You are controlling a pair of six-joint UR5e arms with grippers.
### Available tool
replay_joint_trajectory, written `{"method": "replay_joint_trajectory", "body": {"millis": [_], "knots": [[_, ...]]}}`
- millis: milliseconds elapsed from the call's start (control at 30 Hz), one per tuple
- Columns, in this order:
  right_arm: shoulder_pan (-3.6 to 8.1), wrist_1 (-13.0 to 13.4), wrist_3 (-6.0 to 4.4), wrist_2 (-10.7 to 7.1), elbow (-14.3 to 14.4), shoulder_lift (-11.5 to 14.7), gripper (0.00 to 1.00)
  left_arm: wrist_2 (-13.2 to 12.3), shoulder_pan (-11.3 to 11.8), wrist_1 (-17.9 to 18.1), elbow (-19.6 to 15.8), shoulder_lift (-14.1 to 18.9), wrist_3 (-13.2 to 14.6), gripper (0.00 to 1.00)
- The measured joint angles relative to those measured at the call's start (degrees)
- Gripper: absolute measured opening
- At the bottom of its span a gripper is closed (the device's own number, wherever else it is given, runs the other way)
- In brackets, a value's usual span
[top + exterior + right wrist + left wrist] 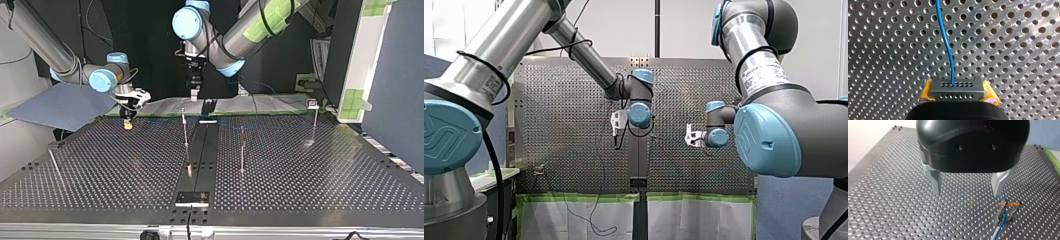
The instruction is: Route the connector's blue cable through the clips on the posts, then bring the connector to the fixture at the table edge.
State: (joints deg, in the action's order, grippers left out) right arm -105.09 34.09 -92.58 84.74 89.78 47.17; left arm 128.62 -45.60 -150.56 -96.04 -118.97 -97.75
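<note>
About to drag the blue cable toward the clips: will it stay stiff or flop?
Probably floppy: the blue cable is thin and bends loosely ahead of the connector. Likely light, so it should trail wherever my right claw carries the connector.

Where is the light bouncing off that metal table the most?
Top view: a bright glint on the table at the foot of a post, against a dark backdrop; right wrist view: rings of glare on the table beyond the connector; left wrist view: a softer, even sheen.
</note>
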Motion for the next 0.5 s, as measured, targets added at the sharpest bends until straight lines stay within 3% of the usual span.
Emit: {"method": "replay_joint_trajectory", "body": {"millis": [233,500], "knots": [[-0.11,-0.76,0.01,-0.01,0.00,0.00,0.00,-2.25,0.35,1.11,-3.34,3.34,-3.30,1.00],[-0.23,-1.25,0.01,0.00,0.01,0.00,0.00,-2.75,0.46,1.39,-7.31,7.31,-7.26,1.00]]}}
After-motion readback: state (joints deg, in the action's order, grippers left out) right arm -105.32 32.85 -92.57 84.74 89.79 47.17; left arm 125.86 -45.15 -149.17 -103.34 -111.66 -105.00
